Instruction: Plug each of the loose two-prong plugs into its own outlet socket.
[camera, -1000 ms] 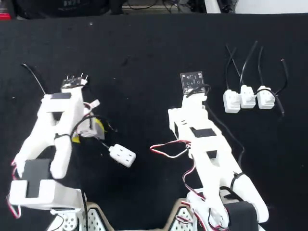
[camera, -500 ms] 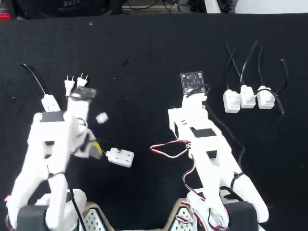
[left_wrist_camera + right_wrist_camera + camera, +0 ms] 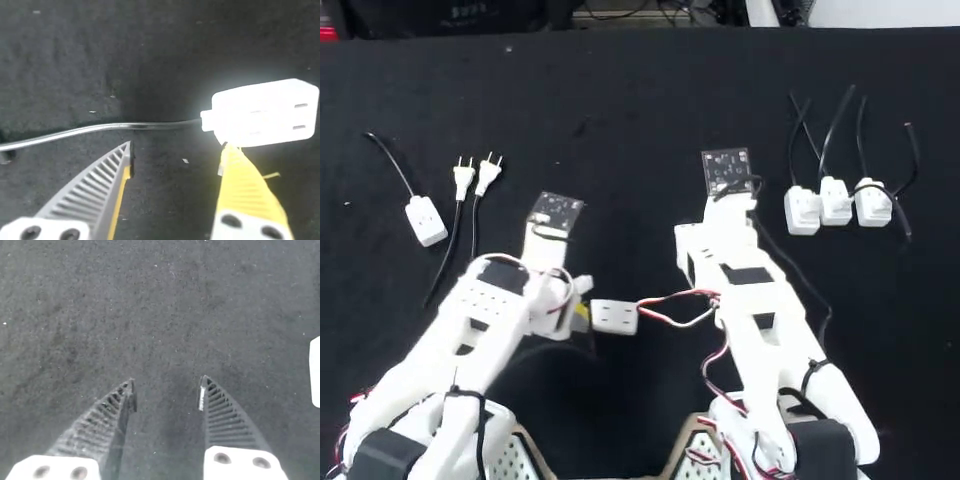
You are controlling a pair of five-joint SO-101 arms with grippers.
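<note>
— Where is the socket [image 3: 265, 120] from your left pincer [image 3: 176, 150]?

— Just off one fingertip. It lies beside my yellow finger [image 3: 245, 190], outside the gap and not in it. The tip looks to touch its near edge, though I can't swear to contact.

— And the pincer itself?

— Wide open, holding nothing. The cord [image 3: 100, 129] runs across just beyond both tips.

— Which way does the socket's long axis run?

— In the high view it sits lower centre, lengthwise across the frame. The cord end is to the left and the slots are toward the right end.

— The plugs?

— The plugs [image 3: 477, 175] lie side by side in the upper left of the high view, prongs pointing up the frame, well apart from the socket.

— Which arm is nearer?

— My left, for both. My right pincer [image 3: 166, 385] is also open and empty, over bare cloth [image 3: 150, 300].

— So the next move?

— I judge it turns on that sideways offset. I'd have to shift toward the socket to straddle it across its narrow side.
</note>
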